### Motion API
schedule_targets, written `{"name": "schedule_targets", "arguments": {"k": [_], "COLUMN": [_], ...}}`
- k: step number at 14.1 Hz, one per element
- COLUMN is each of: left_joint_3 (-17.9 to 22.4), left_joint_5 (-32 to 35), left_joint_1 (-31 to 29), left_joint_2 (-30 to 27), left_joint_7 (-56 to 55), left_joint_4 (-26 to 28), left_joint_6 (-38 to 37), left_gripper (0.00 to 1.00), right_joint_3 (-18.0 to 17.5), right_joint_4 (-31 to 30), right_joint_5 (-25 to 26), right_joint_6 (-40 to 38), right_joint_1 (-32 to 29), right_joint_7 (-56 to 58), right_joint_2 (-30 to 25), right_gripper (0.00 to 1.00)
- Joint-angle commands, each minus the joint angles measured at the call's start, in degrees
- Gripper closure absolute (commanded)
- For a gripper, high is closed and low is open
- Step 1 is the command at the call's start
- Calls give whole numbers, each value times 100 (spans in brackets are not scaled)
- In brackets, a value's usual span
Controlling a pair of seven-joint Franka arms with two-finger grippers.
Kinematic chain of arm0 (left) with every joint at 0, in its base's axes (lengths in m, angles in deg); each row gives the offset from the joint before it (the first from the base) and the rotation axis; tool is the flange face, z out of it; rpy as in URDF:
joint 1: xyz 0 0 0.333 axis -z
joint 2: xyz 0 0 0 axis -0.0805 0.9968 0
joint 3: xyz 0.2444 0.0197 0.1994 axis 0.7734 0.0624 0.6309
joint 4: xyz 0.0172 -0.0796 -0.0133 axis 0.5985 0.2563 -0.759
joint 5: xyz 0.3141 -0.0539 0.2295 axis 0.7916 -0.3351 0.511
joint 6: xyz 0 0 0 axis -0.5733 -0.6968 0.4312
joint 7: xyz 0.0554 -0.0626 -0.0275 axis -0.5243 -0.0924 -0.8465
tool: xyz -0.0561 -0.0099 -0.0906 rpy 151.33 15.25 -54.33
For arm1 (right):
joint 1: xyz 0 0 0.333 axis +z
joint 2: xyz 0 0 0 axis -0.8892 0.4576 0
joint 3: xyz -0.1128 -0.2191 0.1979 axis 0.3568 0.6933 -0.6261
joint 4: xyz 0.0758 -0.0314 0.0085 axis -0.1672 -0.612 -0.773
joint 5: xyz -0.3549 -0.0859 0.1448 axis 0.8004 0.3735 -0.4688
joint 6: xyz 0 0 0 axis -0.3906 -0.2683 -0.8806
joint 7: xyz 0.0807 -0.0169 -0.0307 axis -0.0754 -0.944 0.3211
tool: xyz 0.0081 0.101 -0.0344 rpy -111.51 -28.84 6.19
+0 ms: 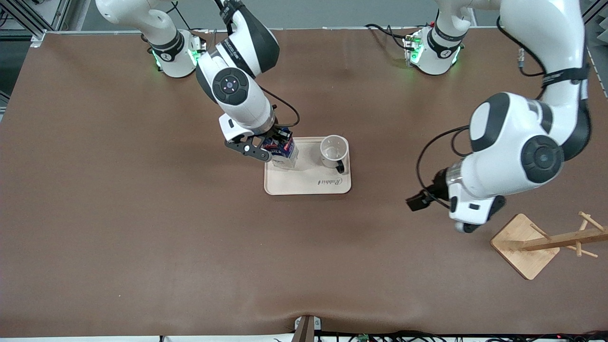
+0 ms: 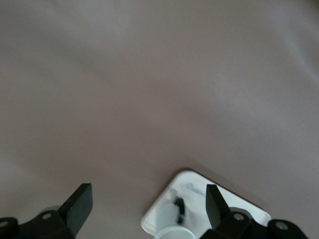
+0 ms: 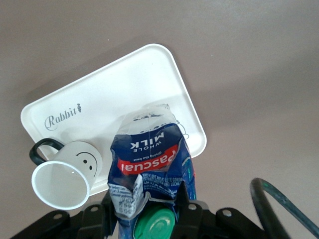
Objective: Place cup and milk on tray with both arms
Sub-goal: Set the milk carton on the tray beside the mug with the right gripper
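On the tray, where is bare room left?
The tray is bare along its front strip by the "Rabbit" lettering, nearer the camera than the cup and milk. Its farther half is crowded: the right pincer grips the milk there. The left pincer waits open.

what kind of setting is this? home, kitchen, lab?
Most likely a robotics lab bench: two Franka arms bolted at the edge of a brown-covered table, cables along its edges, and only staged props, a tray and a wooden rack.
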Motion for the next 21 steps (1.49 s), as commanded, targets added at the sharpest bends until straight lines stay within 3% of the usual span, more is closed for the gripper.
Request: {"name": "schedule_targets", "arguments": {"k": [1,2,3,4,5,7,12,15,19,21], "left_joint_3": [-20,-20,-28,-37,-37,15,42,-19,59,33], "left_joint_5": [762,947,1019,1011,1011,1019,993,940,1019,1019], "left_joint_1": [0,0,-26,-61,-79,-131,-299,-554,-562,-754], "left_joint_2": [-239,-326,-414,-537,-669,-845,-881,-933,-1161,-1188], "left_joint_7": [330,506,647,701,718,736,754,1016,2623,2766], "left_joint_4": [30,30,30,30,30,30,-137,-146,-137,-128], "left_joint_6": [-103,-103,-111,-199,-330,-384,-410,-603,-639,-752], "left_gripper": [0,0,0,0,0,0,0,0,0,0], "right_joint_3": [84,84,93,93,93,93,137,146,119,224], "right_joint_4": [-31,-31,-49,-49,-49,-66,415,1310,2568,2746], "right_joint_5": [87,122,148,157,192,411,517,500,465,518], "right_joint_6": [53,175,315,343,352,317,-7,-1094,-2904,-3146], "right_joint_1": [233,312,373,391,392,392,260,-125,-1179,-1427], "right_joint_7": [63,63,54,36,36,54,97,107,89,333], "right_joint_2": [80,193,273,282,282,291,195,159,151,-76], "right_gripper": [100,100,93,68,54,0,0,0,0,0]}}
